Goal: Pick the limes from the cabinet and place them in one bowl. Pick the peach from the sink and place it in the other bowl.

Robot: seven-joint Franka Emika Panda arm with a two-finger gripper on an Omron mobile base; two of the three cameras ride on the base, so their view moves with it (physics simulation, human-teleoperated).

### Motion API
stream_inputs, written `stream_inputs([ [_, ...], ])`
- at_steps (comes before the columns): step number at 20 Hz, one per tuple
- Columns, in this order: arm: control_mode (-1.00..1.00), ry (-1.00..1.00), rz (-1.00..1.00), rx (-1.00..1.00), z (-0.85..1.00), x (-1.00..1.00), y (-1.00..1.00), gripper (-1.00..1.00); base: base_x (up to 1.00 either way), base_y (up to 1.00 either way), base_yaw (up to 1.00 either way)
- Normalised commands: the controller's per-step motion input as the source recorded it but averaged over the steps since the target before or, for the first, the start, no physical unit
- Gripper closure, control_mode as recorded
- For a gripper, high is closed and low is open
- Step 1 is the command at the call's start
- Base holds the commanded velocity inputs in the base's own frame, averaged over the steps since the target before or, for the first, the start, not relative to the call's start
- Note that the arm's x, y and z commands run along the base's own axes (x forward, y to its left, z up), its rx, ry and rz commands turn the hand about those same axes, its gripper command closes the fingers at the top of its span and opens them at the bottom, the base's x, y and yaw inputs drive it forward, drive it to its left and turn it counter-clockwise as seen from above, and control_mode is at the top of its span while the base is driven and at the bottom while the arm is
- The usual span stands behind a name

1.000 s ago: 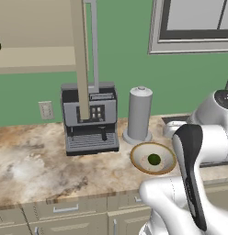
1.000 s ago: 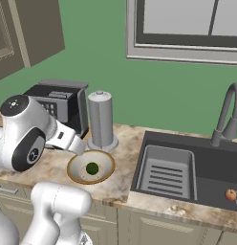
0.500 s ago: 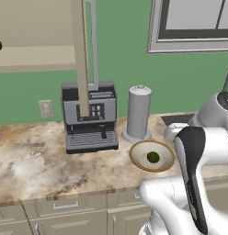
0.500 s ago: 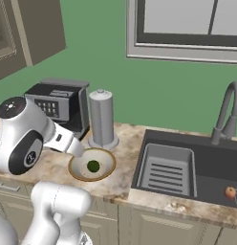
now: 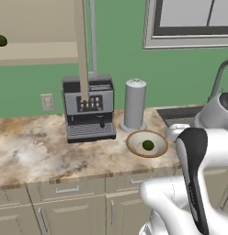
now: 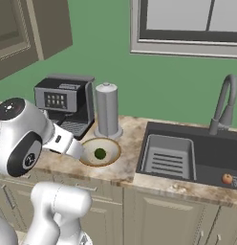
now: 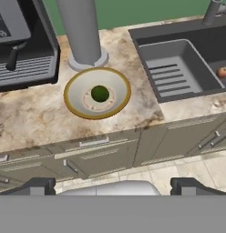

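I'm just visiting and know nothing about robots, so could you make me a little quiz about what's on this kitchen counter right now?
1. True or false: one small dark green lime lies inside the wide shallow tan-rimmed bowl.
2. Where is the small round orange-red peach? A) on the marble counter B) in the dark grey sink basin C) on the cabinet shelf
3. Fill in: a second dark green lime sits on the beige cabinet ____.

Key: 1 true; 2 B; 3 shelf.
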Motion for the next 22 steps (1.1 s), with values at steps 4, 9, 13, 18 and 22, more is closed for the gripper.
stream_inputs([
  [4, 1.00, 0.00, 0.00, 0.00, 0.00, 0.00, 0.00, -1.00, -0.37, 0.38, -0.09],
  [9, 1.00, 0.00, 0.00, 0.00, 0.00, 0.00, 0.00, -1.00, -0.11, 0.78, -0.04],
  [13, 1.00, 0.00, 0.00, 0.00, 0.00, 0.00, 0.00, -1.00, -0.01, 0.87, -0.01],
  [18, 1.00, 0.00, 0.00, 0.00, 0.00, 0.00, 0.00, -1.00, 0.00, 0.85, -0.01],
  [22, 1.00, 0.00, 0.00, 0.00, 0.00, 0.00, 0.00, -1.00, 0.00, 0.82, -0.01],
])
